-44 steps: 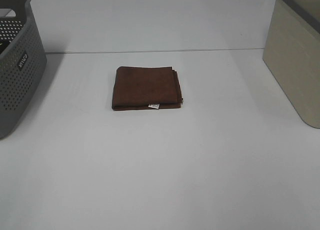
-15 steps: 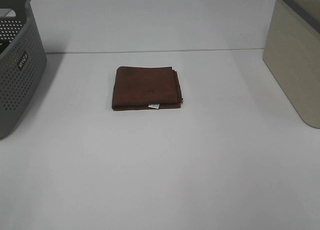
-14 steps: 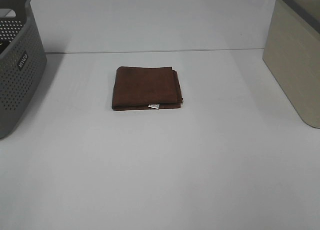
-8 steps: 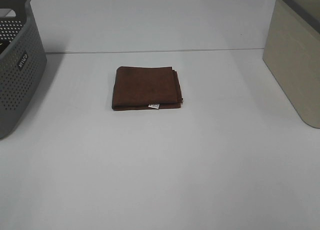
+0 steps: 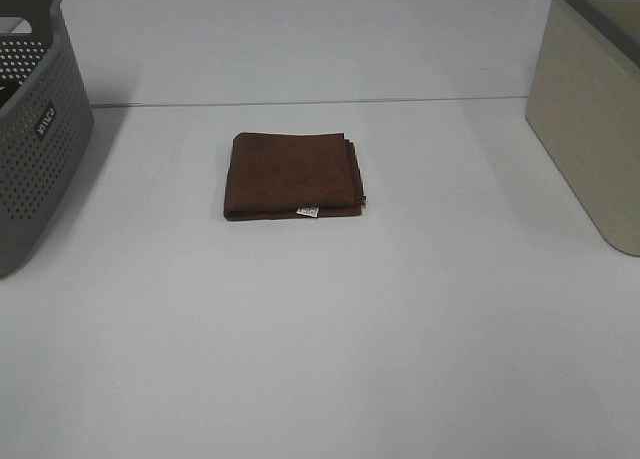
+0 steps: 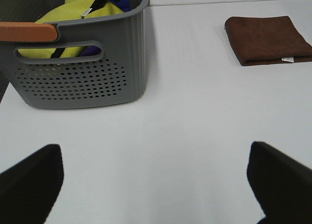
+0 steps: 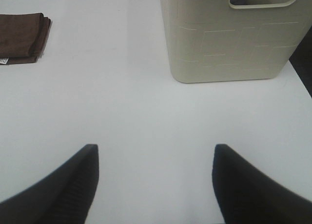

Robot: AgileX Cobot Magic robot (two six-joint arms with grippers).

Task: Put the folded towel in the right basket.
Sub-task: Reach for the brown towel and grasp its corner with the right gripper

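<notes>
None of the task is done yet: the towel (image 5: 293,176) is seen lying folded and flat near the middle of the table (image 5: 320,359), well apart from the right basket (image 5: 590,129) and untouched. Both tools are held empty, the left wide open and the right part open, the left gripper (image 6: 153,153) facing the left basket (image 6: 83,63) and the right gripper (image 7: 156,148) facing the right basket, and neither is near the towel. Everything is judged to be left: reaching, grasping, carrying, and release over the right basket

Middle: open table (image 5: 330,319) ringed the folded towel (image 5: 293,175).
Left edge: grey basket (image 5: 35,129) stood.
Right edge: beige basket (image 5: 590,119) stood.
</notes>
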